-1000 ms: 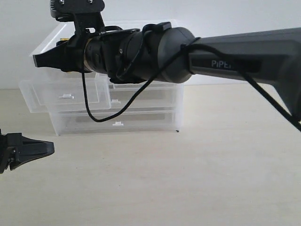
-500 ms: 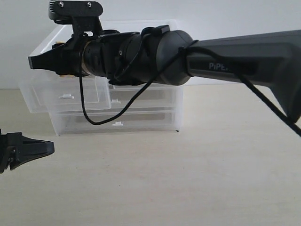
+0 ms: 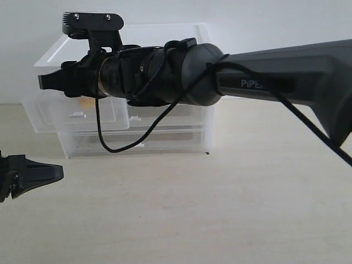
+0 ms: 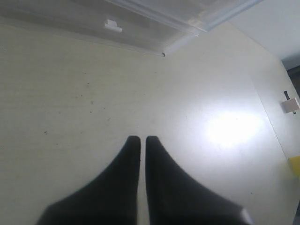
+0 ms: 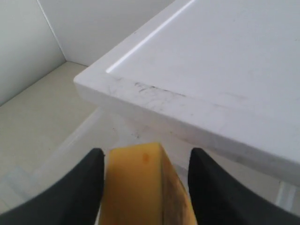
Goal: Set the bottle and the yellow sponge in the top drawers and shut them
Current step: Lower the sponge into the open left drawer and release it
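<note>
The yellow sponge (image 5: 140, 187) lies between my right gripper's (image 5: 146, 152) spread fingers, with a gap on one side. In the exterior view the sponge (image 3: 84, 103) shows as an orange patch through the wall of the pulled-out top left drawer (image 3: 66, 118), just below the right gripper (image 3: 43, 81), which is open. The top right drawer (image 3: 170, 114) sits pushed in behind the arm. My left gripper (image 3: 60, 174) hovers low over the table at the far left, shut and empty (image 4: 140, 138). The bottle is not in view.
The translucent cabinet (image 3: 181, 140) stands at the back left, and its white top (image 5: 225, 70) fills much of the right wrist view. A lower drawer's tab handle (image 4: 112, 26) shows in the left wrist view. The right arm (image 3: 275, 82) stretches across in front of the cabinet.
The right gripper has sunk a little toward the open top left drawer. The sponge, earlier up at the jaws, now shows lower, inside the drawer. The left gripper has not moved.
</note>
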You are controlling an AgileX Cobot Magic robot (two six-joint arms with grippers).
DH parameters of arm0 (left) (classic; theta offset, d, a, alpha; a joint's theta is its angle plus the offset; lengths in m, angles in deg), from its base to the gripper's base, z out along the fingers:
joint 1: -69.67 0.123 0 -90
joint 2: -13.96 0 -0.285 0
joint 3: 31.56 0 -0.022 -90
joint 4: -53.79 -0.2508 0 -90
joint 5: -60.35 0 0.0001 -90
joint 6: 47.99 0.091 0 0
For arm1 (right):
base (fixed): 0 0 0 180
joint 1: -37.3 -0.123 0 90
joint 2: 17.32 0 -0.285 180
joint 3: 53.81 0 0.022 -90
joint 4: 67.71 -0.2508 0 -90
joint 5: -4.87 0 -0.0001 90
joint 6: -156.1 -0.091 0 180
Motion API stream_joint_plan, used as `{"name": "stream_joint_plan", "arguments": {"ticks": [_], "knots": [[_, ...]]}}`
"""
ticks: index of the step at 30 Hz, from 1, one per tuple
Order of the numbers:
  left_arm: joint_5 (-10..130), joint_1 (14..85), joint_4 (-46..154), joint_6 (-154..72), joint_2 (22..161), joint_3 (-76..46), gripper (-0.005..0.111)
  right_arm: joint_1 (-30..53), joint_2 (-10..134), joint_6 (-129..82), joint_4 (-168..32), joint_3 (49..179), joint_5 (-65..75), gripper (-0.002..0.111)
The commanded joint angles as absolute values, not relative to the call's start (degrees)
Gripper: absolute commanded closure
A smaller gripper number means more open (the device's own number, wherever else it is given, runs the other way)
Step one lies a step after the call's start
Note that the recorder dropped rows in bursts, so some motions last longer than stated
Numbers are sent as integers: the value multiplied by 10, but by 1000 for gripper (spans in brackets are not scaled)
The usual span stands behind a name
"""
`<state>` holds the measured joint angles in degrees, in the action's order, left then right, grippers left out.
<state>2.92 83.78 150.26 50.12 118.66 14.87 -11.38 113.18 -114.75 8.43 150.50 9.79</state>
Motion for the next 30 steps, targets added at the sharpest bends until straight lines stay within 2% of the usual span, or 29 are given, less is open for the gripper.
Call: {"name": "stream_joint_plan", "arguments": {"ticks": [1, 22, 23, 25, 29, 30], "knots": [[15, 838, 1508, 506, 1181, 151, 103, -112, 1130, -1144, 86, 1503, 96, 58], [15, 838, 1508, 506, 1181, 151, 103, -112, 1085, -1163, 42, 1495, 44, 59], [15, 838, 1508, 506, 1181, 151, 103, -112, 1084, -1163, 42, 1495, 49, 61], [15, 838, 1508, 506, 1181, 151, 103, -112, 1076, -1159, 49, 1494, 69, 72], [15, 838, 1514, 506, 1181, 151, 103, -113, 1054, -1138, 45, 1471, 112, 109], [15, 838, 1514, 506, 1181, 151, 103, -113, 1049, -1126, 33, 1464, 130, 108]]}}
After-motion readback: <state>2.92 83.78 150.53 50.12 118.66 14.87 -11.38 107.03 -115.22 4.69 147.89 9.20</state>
